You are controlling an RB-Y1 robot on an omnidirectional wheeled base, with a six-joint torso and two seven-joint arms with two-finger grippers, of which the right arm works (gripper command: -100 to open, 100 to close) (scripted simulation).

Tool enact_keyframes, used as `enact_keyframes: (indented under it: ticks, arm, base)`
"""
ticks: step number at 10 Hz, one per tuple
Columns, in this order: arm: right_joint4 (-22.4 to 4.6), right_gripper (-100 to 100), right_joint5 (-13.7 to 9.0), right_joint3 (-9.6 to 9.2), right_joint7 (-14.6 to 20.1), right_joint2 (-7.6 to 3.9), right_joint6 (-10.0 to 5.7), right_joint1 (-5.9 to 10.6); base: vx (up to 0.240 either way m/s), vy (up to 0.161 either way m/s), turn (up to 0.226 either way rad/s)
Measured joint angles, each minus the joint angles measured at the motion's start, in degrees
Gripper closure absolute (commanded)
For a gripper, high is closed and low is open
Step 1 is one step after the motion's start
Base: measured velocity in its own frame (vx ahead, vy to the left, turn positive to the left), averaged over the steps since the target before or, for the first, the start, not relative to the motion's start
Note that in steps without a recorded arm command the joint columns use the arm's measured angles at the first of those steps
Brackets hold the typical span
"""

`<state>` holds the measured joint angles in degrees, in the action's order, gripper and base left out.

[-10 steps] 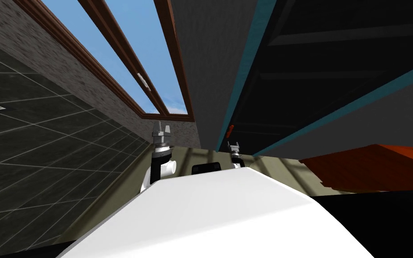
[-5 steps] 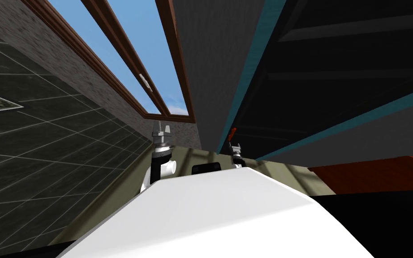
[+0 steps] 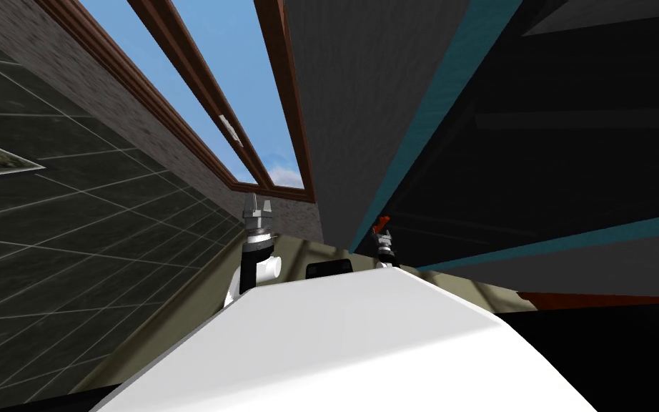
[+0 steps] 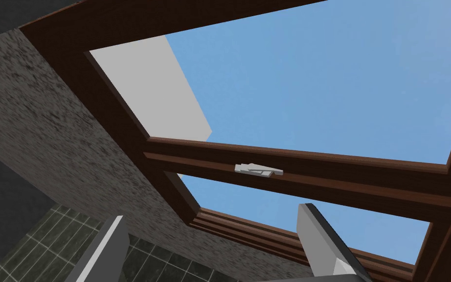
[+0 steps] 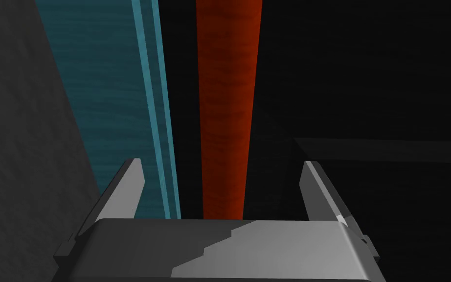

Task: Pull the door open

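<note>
— Your right pincer [image 5: 222, 164] is spread wide and has hold of nothing. The door's handle, a red bar, runs up between its fingers, apparently clear of both.
— What's around it?
— The teal frame [image 5: 107, 98] is just beside it, with a black area [image 5: 366, 73] on the other side. In the head view a bit of that red shows right at your pincer's tip, by the frame.
— Do I close now?
— I'd ease your hand forward first, so the blades lap the bar deeper. Then close squarely, so both fingers meet it together; a skewed pinch would likely slide off.
— And the pull?
— Draw in an arc, the way the door swings, not straight back, and let your wrist turn with it. I cannot tell its swing from here, so begin slowly and follow where it gives. Mind the frame with the near finger.
— My left arm?
— Your left pincer [image 3: 257, 209] is raised left of the right one, fingers apart, empty. You can leave it there.
</note>
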<state>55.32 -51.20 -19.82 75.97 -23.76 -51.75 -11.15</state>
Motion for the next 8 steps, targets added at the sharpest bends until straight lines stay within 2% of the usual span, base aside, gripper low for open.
enact_keyframes:
  ticks: [1, 2, 7, 8]
  arm:
    - [-0.9, -100, -0.1, 0.26, 0.8, -0.37, -0.34, 0.09]
    - [-1.0, 100, 0.0, 0.13, 1.0, -0.31, -0.57, -0.08]
    - [-0.9, 100, -0.1, 0.23, 0.8, -0.35, -0.3, 0.11]
    - [-0.9, 100, -0.1, 0.22, 0.8, -0.35, -0.3, 0.1]
  base:
    - [0.059, -0.012, -0.006]
    - [-0.021, 0.012, 0.003]
    - [-0.008, 0.001, 0.002]
    - [-0.117, -0.019, 0.108]
